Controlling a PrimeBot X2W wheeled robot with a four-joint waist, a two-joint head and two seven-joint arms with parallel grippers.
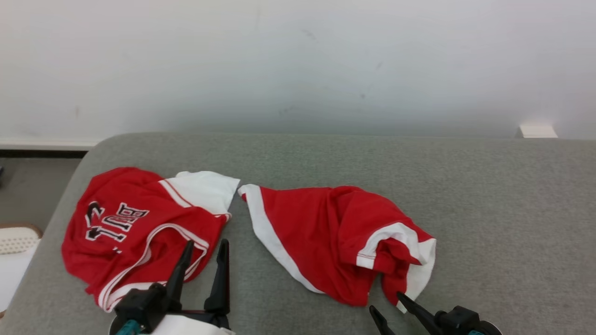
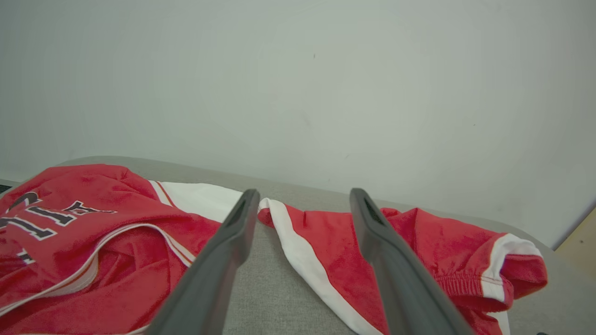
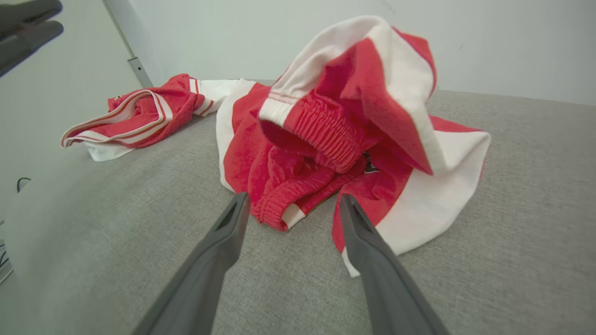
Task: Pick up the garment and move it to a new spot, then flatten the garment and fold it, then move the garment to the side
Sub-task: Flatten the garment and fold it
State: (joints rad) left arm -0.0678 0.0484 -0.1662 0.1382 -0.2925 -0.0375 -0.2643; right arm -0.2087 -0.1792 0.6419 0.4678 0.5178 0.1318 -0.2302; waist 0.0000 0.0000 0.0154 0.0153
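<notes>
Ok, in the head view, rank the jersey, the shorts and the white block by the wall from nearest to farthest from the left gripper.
1. Jersey, left side, right by the left gripper's fingertips.
2. Shorts, to the gripper's right, centre.
3. White block, far right, at the back.

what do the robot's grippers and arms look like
The left gripper and right gripper each have two long, tapering dark fingers with a narrow slot near the tip, set on a black block with a teal accent. A rounded white forearm sits behind the left one.
</notes>
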